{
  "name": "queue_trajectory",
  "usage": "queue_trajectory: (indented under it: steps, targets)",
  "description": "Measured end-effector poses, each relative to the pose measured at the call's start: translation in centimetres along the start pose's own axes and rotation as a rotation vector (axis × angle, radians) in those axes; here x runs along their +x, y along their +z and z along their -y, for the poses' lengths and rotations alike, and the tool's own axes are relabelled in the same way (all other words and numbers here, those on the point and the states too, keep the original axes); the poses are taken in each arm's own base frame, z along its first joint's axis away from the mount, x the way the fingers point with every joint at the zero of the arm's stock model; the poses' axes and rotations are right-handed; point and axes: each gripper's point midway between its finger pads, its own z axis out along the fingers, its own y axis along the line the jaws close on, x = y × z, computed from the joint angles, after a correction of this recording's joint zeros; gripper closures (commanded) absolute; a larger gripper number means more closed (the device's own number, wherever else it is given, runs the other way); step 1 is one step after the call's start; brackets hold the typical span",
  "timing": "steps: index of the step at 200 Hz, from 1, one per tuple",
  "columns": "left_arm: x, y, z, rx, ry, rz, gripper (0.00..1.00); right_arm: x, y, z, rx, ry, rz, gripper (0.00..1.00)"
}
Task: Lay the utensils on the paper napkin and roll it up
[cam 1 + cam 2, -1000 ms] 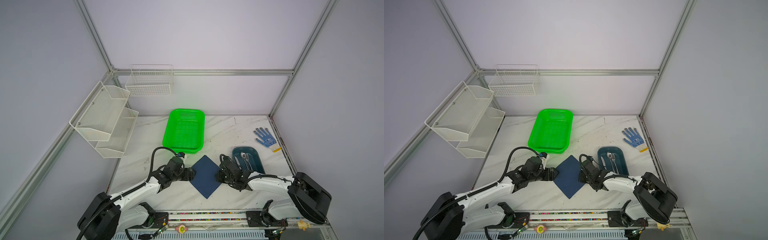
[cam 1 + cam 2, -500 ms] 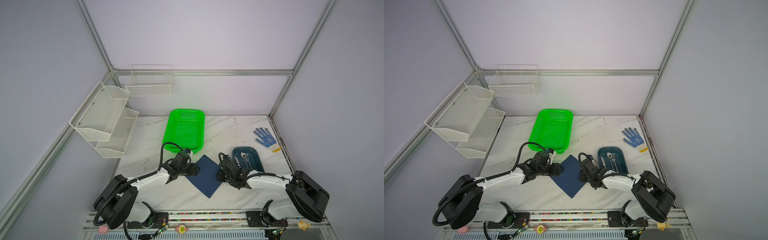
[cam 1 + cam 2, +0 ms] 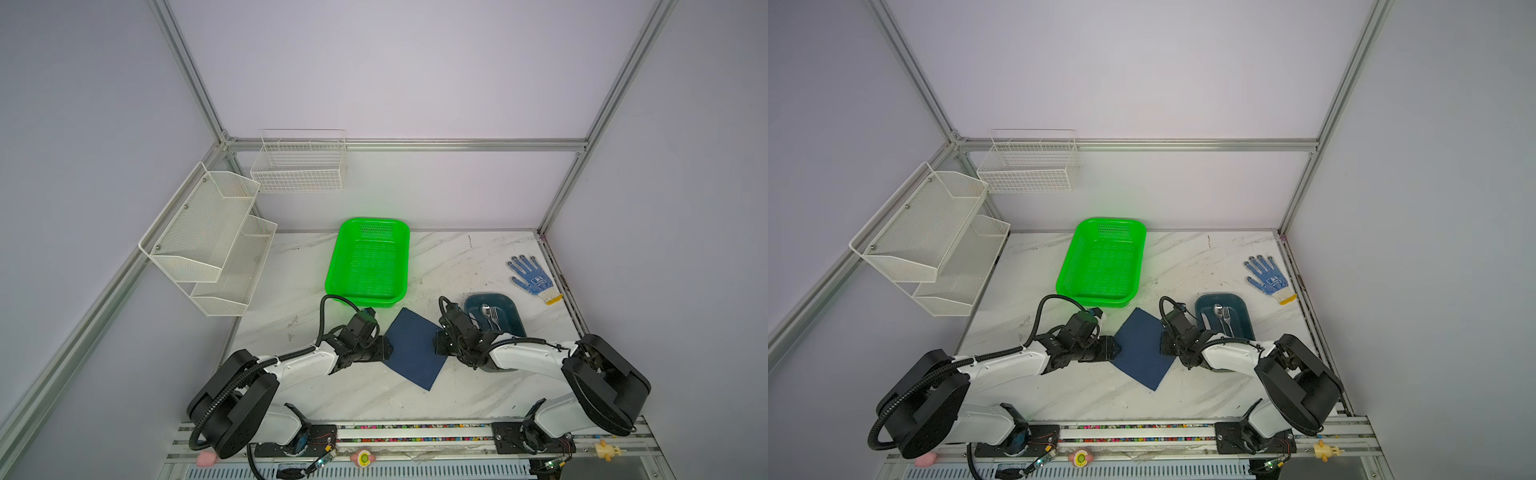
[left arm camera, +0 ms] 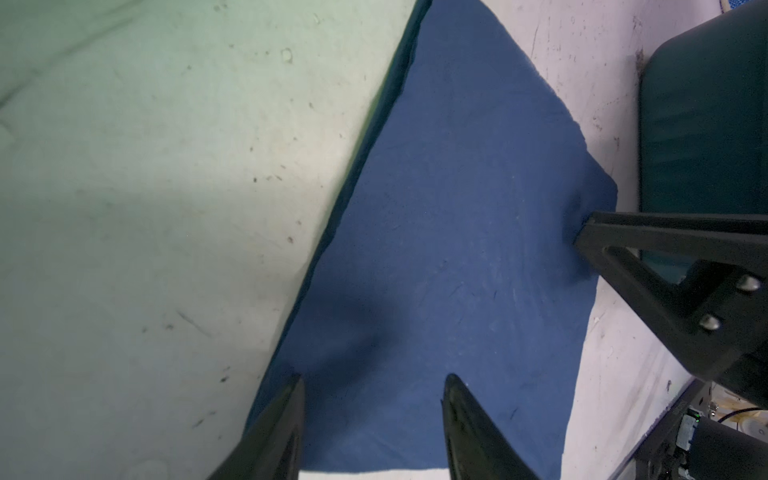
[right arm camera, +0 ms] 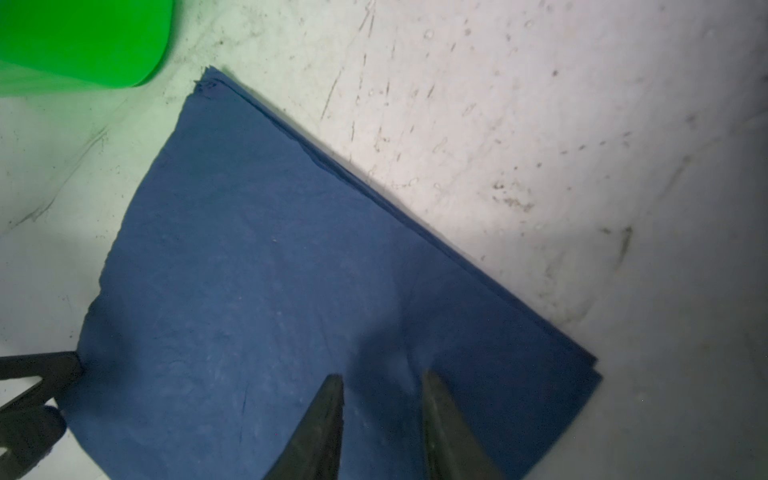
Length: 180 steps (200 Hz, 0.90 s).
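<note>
The dark navy paper napkin [image 3: 415, 353] [image 3: 1142, 353] lies flat as a diamond on the marble table, near the front. My left gripper [image 3: 388, 350] [image 3: 1115, 347] is low over its left corner. In the left wrist view its jaws [image 4: 374, 378] stand open, with the tips over the napkin [image 4: 436, 249]. My right gripper [image 3: 436, 343] [image 3: 1163, 343] is at the right corner, open with a narrower gap [image 5: 382, 376] above the napkin [image 5: 291, 270]. The utensils [image 3: 489, 312] [image 3: 1222, 312], a spoon and a fork showing, lie in the dark teal tray [image 3: 512, 305] [image 3: 1245, 305] behind the right arm.
A green basket [image 3: 368, 259] [image 3: 1102, 259] [image 5: 83, 37] stands just behind the napkin. A blue-dotted glove [image 3: 532, 279] [image 3: 1268, 277] lies at the far right. White wire shelves [image 3: 208, 237] and a wire basket [image 3: 297, 162] hang on the left and back walls.
My left gripper has come down onto the napkin's left corner and its jaws have narrowed. The right gripper has moved a little toward the back. The napkin has turned a little.
</note>
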Motion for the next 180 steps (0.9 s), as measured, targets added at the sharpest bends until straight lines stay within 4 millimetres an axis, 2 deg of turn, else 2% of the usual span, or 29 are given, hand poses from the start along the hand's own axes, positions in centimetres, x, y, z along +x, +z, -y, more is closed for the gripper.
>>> queue_trajectory:
  steps: [31, 58, 78, 99, 134, 180]
  targets:
    - [0.1, 0.1, 0.0, 0.0, -0.015, 0.003, 0.47, 0.0, 0.0, 0.0, -0.004, 0.0, -0.003, 0.62]
    - [0.2, -0.2, 0.2, 0.005, -0.007, 0.015, 0.39, -0.1, -0.1, -0.2, -0.014, 0.002, -0.007, 0.6]
    - [-0.4, -1.2, 1.2, 0.033, 0.018, 0.049, 0.35, -0.1, -0.3, -0.4, -0.02, 0.005, -0.013, 0.57]
    - [-1.3, -2.5, 2.1, 0.064, 0.045, 0.102, 0.31, -0.9, -0.6, -1.4, -0.047, 0.009, -0.005, 0.54]
    - [-2.8, -4.3, 2.5, 0.064, 0.074, 0.189, 0.28, -4.3, -1.9, -4.8, -0.143, 0.028, 0.064, 0.49]
    - [-4.0, -7.5, 0.9, -0.029, 0.095, 0.301, 0.18, -10.6, -3.9, -10.4, -0.284, 0.063, 0.175, 0.34]
